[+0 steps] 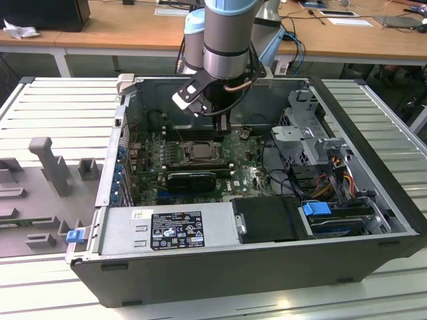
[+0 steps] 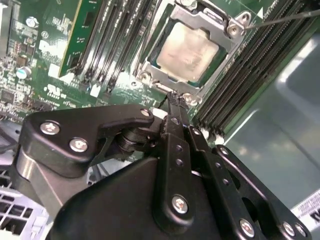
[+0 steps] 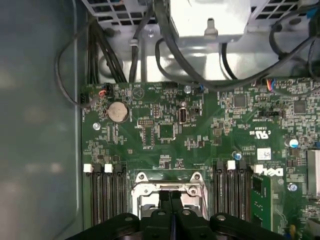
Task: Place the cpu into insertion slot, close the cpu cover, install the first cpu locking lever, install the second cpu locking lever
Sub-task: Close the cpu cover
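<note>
Down in the slot [image 2: 239,22] the cpu [image 2: 187,50] sits seated, and the cover [image 2: 205,20] looks closed over it. Claw [image 2: 175,100] is pinched shut on nothing, right at the cover's edge. A lever [image 2: 285,17] looks unlatched, so I'd say the levers are left.

The arm [image 1: 227,30] stands nearly vertical, its silver-grey and pale-blue wrist segments [image 1: 225,57] stacked straight above the gripper [image 1: 223,125], which points downward. In both wrist views the gripper [image 2: 174,102] [image 3: 170,196] has its two black fingers [image 2: 176,131] pressed together, with only a thin seam between them, tapering to a narrow tip. Behind the tip, the black linkage bars [image 2: 120,125] fold inward on either side, with screw heads at their joints.
</note>
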Tool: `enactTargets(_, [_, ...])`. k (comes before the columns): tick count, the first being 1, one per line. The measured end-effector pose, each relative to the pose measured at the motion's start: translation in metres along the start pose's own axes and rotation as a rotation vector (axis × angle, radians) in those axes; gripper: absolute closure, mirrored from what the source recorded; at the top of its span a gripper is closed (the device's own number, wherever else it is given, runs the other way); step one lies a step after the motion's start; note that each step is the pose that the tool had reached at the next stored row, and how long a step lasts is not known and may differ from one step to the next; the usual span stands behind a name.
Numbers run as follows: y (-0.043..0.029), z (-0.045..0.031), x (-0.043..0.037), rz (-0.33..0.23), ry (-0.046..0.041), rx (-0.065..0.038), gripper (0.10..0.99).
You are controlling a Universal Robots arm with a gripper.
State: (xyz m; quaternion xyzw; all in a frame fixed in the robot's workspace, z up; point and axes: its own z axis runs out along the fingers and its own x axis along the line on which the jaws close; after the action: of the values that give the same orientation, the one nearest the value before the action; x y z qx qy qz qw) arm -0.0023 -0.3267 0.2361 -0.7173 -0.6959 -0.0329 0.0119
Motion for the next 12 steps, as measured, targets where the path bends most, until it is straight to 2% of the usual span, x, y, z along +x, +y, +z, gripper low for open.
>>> enactTargets(2, [-0.001, 0.0037, -0.0003, 0.0, 0.0001, 0.0, 0.98])
enactTargets(3, [-0.0069, 0.0038, -0.0005, 0.0, 0.0021, 0.0, 0.98])
enactTargets(5, [-0.0254, 0.0043, -0.001, 0.0, 0.0025, 0.0, 0.98])
enactTargets(6, [-0.0291, 0.0064, -0.0013, 0.0, 0.0025, 0.0, 0.98])
enactTargets(12, [-0.0383, 0.0185, -0.0024, 0.0, 0.0023, 0.001, 0.98])
